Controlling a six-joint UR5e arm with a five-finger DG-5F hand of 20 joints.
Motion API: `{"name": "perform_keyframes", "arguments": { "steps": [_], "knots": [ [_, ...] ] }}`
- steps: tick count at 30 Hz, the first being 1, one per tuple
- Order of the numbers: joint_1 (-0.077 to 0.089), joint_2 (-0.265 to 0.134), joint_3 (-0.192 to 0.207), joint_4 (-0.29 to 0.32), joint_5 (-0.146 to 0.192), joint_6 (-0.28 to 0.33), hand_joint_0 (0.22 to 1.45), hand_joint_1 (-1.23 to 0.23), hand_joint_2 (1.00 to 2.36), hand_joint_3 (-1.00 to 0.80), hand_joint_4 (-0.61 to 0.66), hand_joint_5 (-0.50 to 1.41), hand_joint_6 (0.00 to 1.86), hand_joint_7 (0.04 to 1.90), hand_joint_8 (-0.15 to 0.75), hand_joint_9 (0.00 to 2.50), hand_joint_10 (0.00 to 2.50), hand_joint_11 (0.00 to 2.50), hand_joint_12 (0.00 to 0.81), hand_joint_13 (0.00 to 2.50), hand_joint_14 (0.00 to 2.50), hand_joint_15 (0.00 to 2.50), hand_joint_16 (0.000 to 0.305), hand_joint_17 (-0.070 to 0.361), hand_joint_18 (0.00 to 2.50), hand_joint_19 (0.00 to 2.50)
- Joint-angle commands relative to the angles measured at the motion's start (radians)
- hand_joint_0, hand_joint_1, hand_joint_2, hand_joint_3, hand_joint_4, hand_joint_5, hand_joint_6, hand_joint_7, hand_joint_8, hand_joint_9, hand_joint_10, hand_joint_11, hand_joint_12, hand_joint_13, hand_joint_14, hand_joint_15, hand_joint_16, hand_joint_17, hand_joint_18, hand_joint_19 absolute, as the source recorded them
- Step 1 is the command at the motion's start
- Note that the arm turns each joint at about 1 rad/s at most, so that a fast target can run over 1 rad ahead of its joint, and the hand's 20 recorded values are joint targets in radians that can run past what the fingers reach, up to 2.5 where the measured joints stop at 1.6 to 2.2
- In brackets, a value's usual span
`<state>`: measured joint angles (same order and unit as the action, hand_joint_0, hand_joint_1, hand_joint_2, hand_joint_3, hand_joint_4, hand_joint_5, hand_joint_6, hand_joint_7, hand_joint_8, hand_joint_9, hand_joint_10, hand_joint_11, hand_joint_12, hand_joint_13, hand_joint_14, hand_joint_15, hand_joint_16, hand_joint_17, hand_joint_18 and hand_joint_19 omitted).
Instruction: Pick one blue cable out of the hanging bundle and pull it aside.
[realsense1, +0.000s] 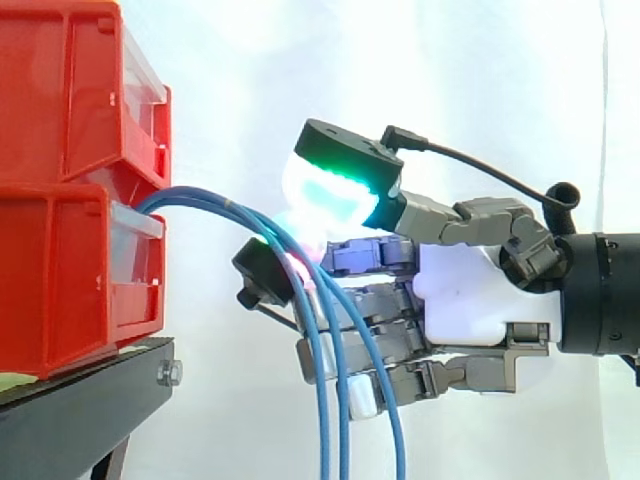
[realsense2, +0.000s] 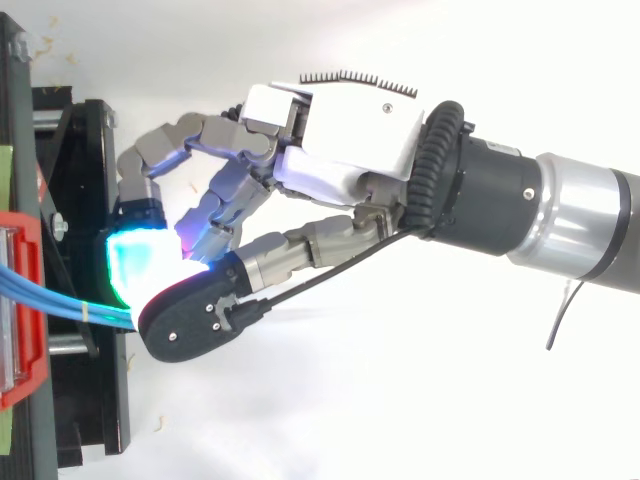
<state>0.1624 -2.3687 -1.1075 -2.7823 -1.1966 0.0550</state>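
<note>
White curtain (realsense1: 470, 80) backs thin blue cables (realsense1: 344, 420) drooping, pinched in robot hand (realsense1: 462, 292).

I'd call this a robotics lab, a test cell rather than a home or a shop. A plain white curtain (realsense1: 480, 80) closes off everything behind the work. Stacked red bins (realsense1: 60, 200) sit on a bolted black stand (realsense1: 80, 410), with blue cables (realsense1: 340, 380) hanging out of them. An industrial arm (realsense2: 570, 220) carries a jointed hand (realsense2: 340, 130) with glowing pads.
</note>
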Motion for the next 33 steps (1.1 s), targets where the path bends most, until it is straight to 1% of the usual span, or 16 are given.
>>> {"name": "perform_keyframes", "arguments": {
  "steps": [1,2,3,6,8,9,10,11,14,17,19,21,25,28,30,33],
  "knots": [
    [0.002,-0.001,0.0,0.001,-0.001,-0.007,0.7,-0.84,1.0,-0.47,-0.09,-0.18,0.95,1.11,0.278,1.04,0.02,0.84,0.302,1.03,0.02,0.74,0.047,0.106,0.95,0.67],
    [0.002,-0.001,0.0,0.001,-0.001,-0.011,0.69,-0.83,1.0,-0.47,-0.08,-0.18,0.94,1.1,0.278,1.04,0.02,0.84,0.304,1.03,0.03,0.73,0.047,0.105,0.95,0.67],
    [0.0,-0.001,0.0,0.001,0.002,-0.012,0.63,-0.8,1.0,-0.5,-0.05,-0.18,0.93,1.05,0.287,1.05,0.02,0.84,0.31,1.03,0.02,0.74,0.047,0.105,0.95,0.69],
    [0.002,-0.001,-0.002,0.01,0.005,-0.032,0.53,-0.77,1.0,-0.5,0.02,-0.18,0.91,1.07,0.301,1.06,0.02,0.83,0.332,1.03,0.02,0.74,0.051,0.114,0.95,0.7],
    [0.005,-0.004,-0.002,0.026,0.015,-0.067,0.47,-0.73,1.0,-0.5,0.04,-0.18,0.9,1.01,0.324,1.05,0.02,0.83,0.356,1.04,0.02,0.74,0.056,0.126,0.98,0.69],
    [0.005,-0.004,-0.002,0.026,0.015,-0.067,0.46,-0.72,1.0,-0.5,0.05,-0.18,0.89,0.98,0.328,1.04,0.02,0.83,0.363,1.03,0.02,0.74,0.057,0.129,0.99,0.68],
    [0.008,-0.004,-0.005,0.036,0.035,-0.104,0.45,-0.71,1.0,-0.5,0.07,-0.18,0.88,0.93,0.334,1.04,0.02,0.82,0.368,1.03,0.02,0.73,0.059,0.132,1.0,0.68],
    [0.008,-0.007,-0.006,0.041,0.04,-0.116,0.44,-0.69,1.0,-0.5,0.08,-0.19,0.85,0.92,0.337,1.03,0.02,0.81,0.379,1.03,0.02,0.73,0.061,0.137,1.01,0.68],
    [0.009,-0.009,-0.026,0.082,0.072,-0.178,0.43,-0.66,1.0,-0.5,0.11,-0.18,0.79,0.88,0.336,1.02,0.02,0.78,0.385,1.02,0.02,0.71,0.063,0.141,1.01,0.67],
    [0.014,-0.009,-0.043,0.132,0.092,-0.205,0.42,-0.63,1.0,-0.5,0.13,-0.15,0.64,1.03,0.343,0.98,0.01,0.7,0.386,1.01,0.02,0.69,0.064,0.143,1.0,0.67],
    [0.013,-0.009,-0.054,0.152,0.098,-0.215,0.42,-0.62,1.0,-0.5,0.15,-0.14,0.57,1.12,0.343,0.98,0.02,0.68,0.387,1.0,0.02,0.68,0.064,0.144,1.0,0.66],
    [0.013,-0.011,-0.078,0.198,0.106,-0.236,0.42,-0.61,1.0,-0.5,0.18,-0.13,0.51,1.2,0.341,0.97,0.02,0.68,0.387,1.0,0.02,0.67,0.064,0.145,1.0,0.66],
    [0.017,-0.011,-0.092,0.239,0.115,-0.267,0.42,-0.59,1.0,-0.5,0.21,-0.13,0.5,1.18,0.341,0.97,0.01,0.66,0.384,1.0,0.02,0.67,0.064,0.144,0.99,0.67],
    [0.028,-0.012,-0.098,0.257,0.147,-0.302,0.43,-0.58,1.0,-0.5,0.21,-0.13,0.5,1.17,0.341,0.98,0.01,0.66,0.388,1.0,0.02,0.67,0.063,0.142,0.98,0.67],
    [0.032,-0.012,-0.098,0.259,0.157,-0.308,0.43,-0.58,1.0,-0.5,0.22,-0.13,0.5,1.17,0.347,0.98,0.01,0.67,0.392,1.01,0.02,0.65,0.063,0.142,0.99,0.66],
    [0.043,-0.032,-0.095,0.273,0.176,-0.314,0.43,-0.57,1.0,-0.5,0.23,-0.14,0.5,1.14,0.343,0.98,0.02,0.64,0.39,1.0,0.02,0.6,0.063,0.142,0.99,0.63]
  ]
}}
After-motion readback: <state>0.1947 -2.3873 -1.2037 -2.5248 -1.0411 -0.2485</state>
